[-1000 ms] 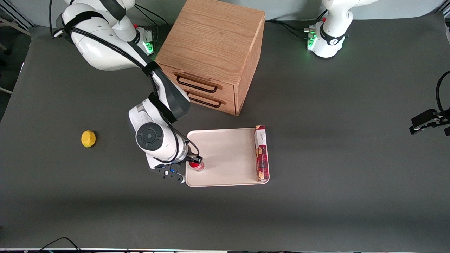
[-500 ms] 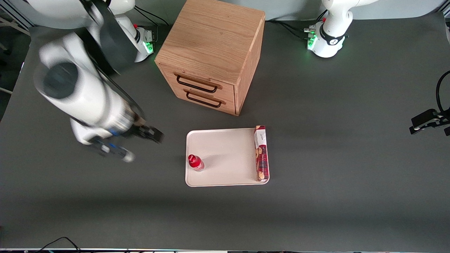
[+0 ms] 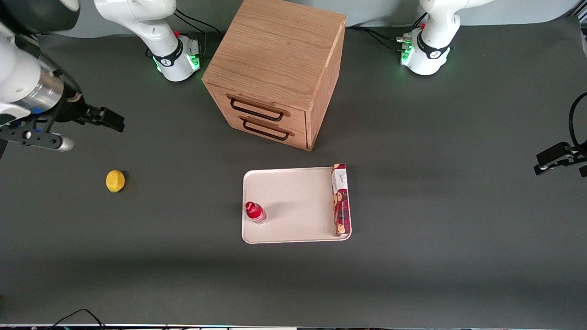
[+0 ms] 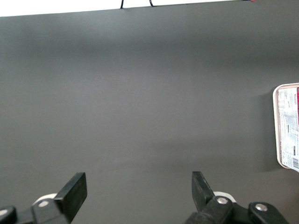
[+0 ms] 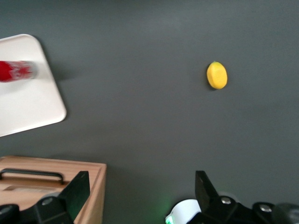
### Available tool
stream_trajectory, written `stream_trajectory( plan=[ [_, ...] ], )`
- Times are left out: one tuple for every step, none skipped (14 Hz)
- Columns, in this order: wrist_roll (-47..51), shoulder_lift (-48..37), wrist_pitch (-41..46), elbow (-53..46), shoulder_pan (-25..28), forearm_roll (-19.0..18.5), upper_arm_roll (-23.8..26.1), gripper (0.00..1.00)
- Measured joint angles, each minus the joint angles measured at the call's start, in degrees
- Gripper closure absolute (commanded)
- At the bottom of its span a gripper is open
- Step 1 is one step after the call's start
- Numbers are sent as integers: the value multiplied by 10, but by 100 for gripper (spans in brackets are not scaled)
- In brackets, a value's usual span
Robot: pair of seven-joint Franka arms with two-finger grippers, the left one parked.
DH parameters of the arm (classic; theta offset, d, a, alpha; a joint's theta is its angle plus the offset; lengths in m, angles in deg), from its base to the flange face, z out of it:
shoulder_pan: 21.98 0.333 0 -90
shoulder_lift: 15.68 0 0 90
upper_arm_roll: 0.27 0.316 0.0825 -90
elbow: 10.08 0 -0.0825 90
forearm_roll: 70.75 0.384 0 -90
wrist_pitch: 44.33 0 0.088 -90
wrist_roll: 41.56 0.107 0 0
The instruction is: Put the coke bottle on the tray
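Note:
The coke bottle (image 3: 254,212), small and red with a red cap, stands upright on the cream-white tray (image 3: 293,201), near the tray's edge toward the working arm. It also shows in the right wrist view (image 5: 16,71), on the tray (image 5: 28,105). My gripper (image 3: 107,118) is raised high over the working arm's end of the table, far from the tray and farther from the front camera than the lemon. Its fingers are open and hold nothing (image 5: 140,189).
A yellow lemon (image 3: 115,181) lies on the table toward the working arm's end, also in the wrist view (image 5: 217,75). A long red biscuit box (image 3: 340,200) lies on the tray's edge toward the parked arm. A wooden drawer cabinet (image 3: 277,68) stands farther back.
My gripper let go of the coke bottle on the tray, then rose and swung away toward the working arm's end of the table. The bottle stays upright on the tray.

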Motion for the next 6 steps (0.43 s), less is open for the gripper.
stream_trajectory(
  plan=[
    [-13, -17, -34, 51, -2, 1, -17, 0],
    [-18, -30, -60, 92, -3, 2, -26, 0],
    [-19, -40, -74, 117, -2, 2, -28, 0],
    [-18, -47, -82, 125, -1, 3, -26, 0],
    [-18, -53, -86, 120, 1, 4, -24, 0],
    [-18, -57, -87, 109, 3, 6, -23, 0]
  ],
)
